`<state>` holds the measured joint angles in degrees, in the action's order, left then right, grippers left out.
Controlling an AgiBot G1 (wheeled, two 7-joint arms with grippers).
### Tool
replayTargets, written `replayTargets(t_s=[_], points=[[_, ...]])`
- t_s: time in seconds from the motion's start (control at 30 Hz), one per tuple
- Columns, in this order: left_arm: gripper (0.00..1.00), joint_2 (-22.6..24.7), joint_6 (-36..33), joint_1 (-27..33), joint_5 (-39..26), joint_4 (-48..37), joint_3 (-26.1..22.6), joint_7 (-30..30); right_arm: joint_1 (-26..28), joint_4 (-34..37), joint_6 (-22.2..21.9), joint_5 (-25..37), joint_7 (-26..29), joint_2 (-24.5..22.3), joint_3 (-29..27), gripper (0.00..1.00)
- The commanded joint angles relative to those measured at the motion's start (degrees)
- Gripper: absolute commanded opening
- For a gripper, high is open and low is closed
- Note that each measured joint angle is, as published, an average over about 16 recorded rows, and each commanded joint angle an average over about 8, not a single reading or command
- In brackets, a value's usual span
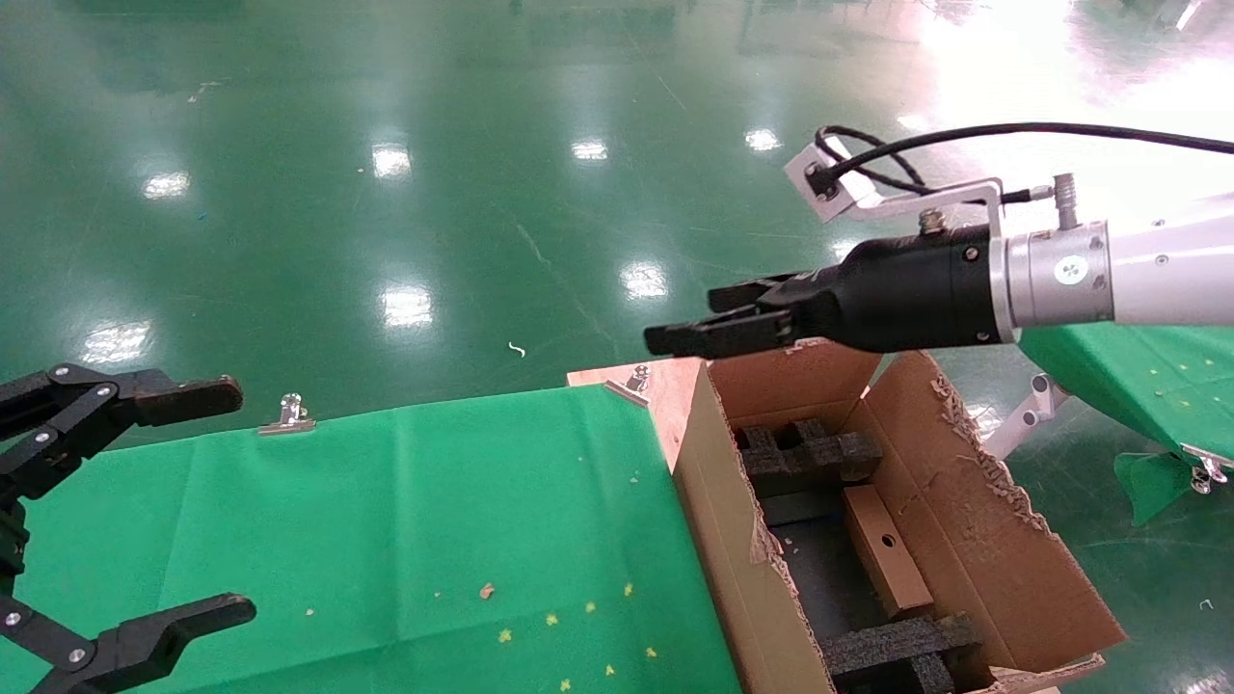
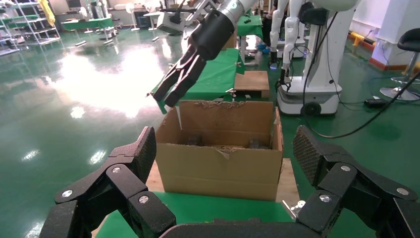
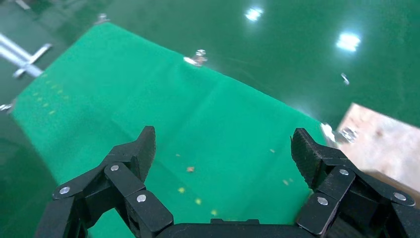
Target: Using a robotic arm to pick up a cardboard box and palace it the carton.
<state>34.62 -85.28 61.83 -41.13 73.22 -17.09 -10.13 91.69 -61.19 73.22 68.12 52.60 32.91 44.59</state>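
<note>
Counter [image 1: 386, 520] draped in green cloth, clipped along its far edge; glossy green floor [image 1: 386, 145] beyond. We see the carton [image 1: 974, 520] beside it, the cardboard box [image 1: 885, 551] lying inside between black foam blocks [image 1: 805, 453]. Right claw [image 1: 713, 318] hovers above the carton's far flap, fingers spread, holding nothing. Left claw [image 1: 183, 501] parked wide apart over the counter's left end.

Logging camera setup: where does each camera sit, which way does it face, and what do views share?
Head: on the head, facing forward-down at green table, carton; left end effector and right end effector show.
Left wrist: on left arm, facing the carton; own open fingers show.
Right wrist: on right arm, facing down at table; own open fingers.
Shared: head and left wrist both see carton, right end effector.
</note>
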Motion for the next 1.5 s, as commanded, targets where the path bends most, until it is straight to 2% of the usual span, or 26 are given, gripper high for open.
replayTargets(t_s=[0.03, 1.5], points=[[1.00, 0.00, 0.00, 0.00, 0.00, 0.00, -0.01, 0.00, -1.32, -0.54, 0.55, -1.15, -1.83, 0.09, -1.25, 1.00], [1.00, -0.05, 0.05, 0.02, 0.08, -0.01, -0.12, 0.06, -29.73, -12.22, 12.31, -25.92, -41.29, 2.08, -28.20, 1.00]])
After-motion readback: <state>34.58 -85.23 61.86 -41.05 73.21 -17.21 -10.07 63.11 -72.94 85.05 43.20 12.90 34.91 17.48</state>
